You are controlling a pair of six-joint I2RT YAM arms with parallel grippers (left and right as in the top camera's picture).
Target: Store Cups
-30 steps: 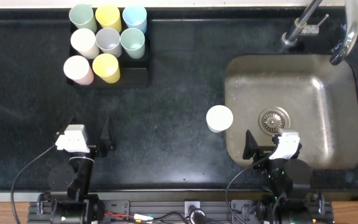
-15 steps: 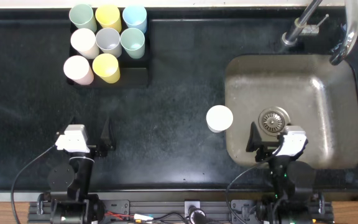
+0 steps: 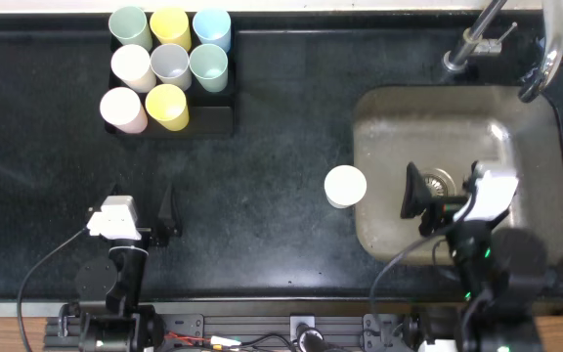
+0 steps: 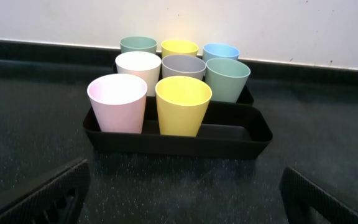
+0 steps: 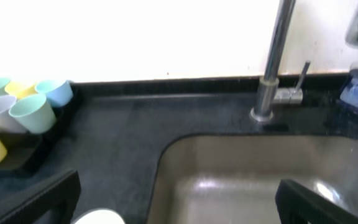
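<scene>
White cup (image 3: pixel 345 186) sits alone on the table (image 3: pixel 281 225), right at the left lip of the sink (image 3: pixel 516 127) and well apart from the black tray (image 3: pixel 213 122) at the far left. Eight cups (image 3: pixel 169 64) stand in the tray, w/ one corner slot free beside the yellow and teal ones. Right jaws hang over the near part of the basin, wide open and holding nothing, the cup just off to their left. Left jaws sit low near that arm's base, also wide open and empty, facing the tray. So nothing picked yet, by my read. Can't tell from above if the cup is mouth-up or upside down, which prob. matters for the grip. Risks: the cup is so near the sink edge that a clipped rim on approach could tip it, and a rolling cup may drop into the basin. Its smooth tapered wall could slip out of a weak or high pinch on the long carry across the table. The free slot looks tight, so coming in off-centre would bump the neighbours or leave the cup perched on the tray rim.
</scene>
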